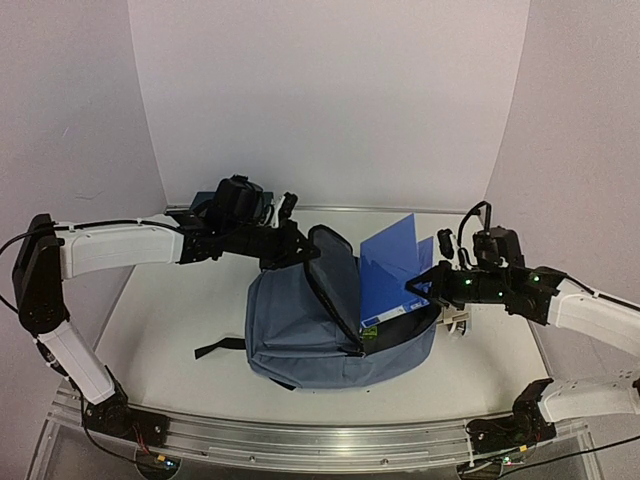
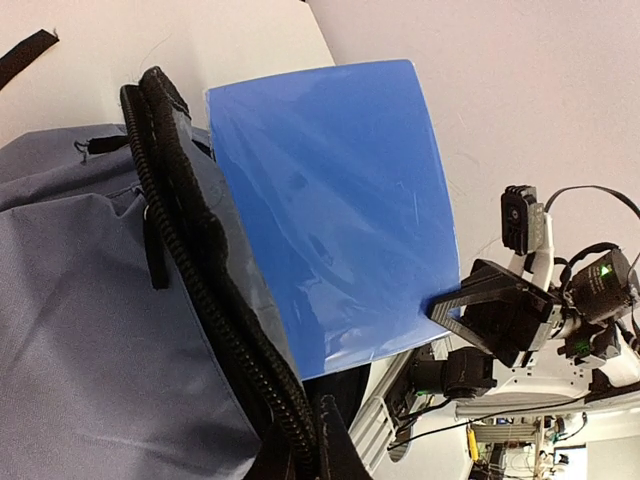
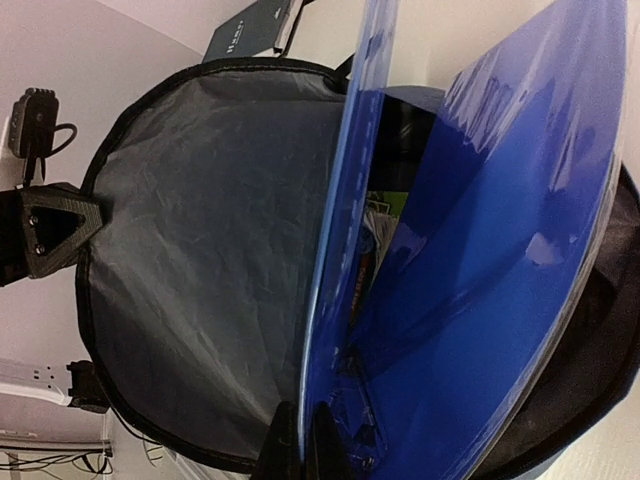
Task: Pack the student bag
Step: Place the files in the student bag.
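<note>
White walls are seen around the surface (image 1: 170,330), where one student bag (image 1: 310,340) lies between the two grippers. Its open flap (image 1: 335,275) is pinched by the left gripper (image 1: 297,250), and one blue folder (image 1: 390,270), half inside, is pinched by the right gripper (image 1: 420,285). Next, the folder likely must be pushed deeper.

dark box (image 3: 250,35): a line of pale letters on its face, too blurred to read.
blue book (image 1: 395,265): a white strip (image 1: 388,322) along its lower edge carries small dark marks, too small to read.
student bag (image 1: 300,330): no legible print on its fabric.
readable text: none.
</note>
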Controlling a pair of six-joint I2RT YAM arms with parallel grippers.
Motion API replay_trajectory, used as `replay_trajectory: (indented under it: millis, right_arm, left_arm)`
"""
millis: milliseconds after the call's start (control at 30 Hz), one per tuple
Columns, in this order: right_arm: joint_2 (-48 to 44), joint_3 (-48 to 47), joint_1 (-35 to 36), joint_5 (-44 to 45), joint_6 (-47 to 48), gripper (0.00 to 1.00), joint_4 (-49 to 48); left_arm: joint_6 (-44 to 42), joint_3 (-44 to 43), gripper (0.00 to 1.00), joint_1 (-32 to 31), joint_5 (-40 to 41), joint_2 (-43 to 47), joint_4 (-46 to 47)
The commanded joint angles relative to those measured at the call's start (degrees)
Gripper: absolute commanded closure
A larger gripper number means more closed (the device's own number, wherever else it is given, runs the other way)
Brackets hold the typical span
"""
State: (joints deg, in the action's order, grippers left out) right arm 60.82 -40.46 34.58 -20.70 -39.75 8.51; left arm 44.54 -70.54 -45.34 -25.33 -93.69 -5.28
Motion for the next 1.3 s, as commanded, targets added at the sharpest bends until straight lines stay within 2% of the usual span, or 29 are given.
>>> replay_trajectory:
  millis: [0,167,367,533,733,933,1067,1267]
  right_arm:
    - [-3.6,0.32,0.67,0.39,-2.58,1.0,-7.99]
    - [-6.12,1.07,0.75,-0.61,-4.47,1.0,-13.64]
    - [-2.84,3.82,2.43,-3.02,-5.71,1.0,-20.8]
    - [0.85,7.09,3.87,-2.3,-6.63,1.0,-22.03]
    - [0.13,12.63,4.0,0.26,-10.05,1.0,-22.07]
    - [2.7,15.39,4.68,-1.4,-12.05,1.0,-26.5]
    - [3.06,13.66,5.52,-2.23,-12.78,1.0,-28.01]
    - [3.85,10.93,8.22,-4.88,-19.32,1.0,-35.04]
  left_arm:
    - [-2.23,-2.83,1.0,0.26,1.06,3.22,-1.92]
    - [-3.43,-3.15,1.0,0.25,3.86,5.83,-4.28]
    - [-4.99,-3.98,1.0,0.25,5.22,9.67,-5.09]
    - [-6.52,-4.77,1.0,0.25,7.48,11.21,-8.19]
    - [-7.52,-4.13,1.0,0.6,10.69,14.34,-9.95]
    - [-8.18,-5.43,1.0,0.79,8.6,13.42,-9.31]
    - [-8.83,-7.9,1.0,0.78,6.72,11.14,-9.99]
    - [-10.02,-11.8,1.0,0.82,3.27,8.07,-11.47]
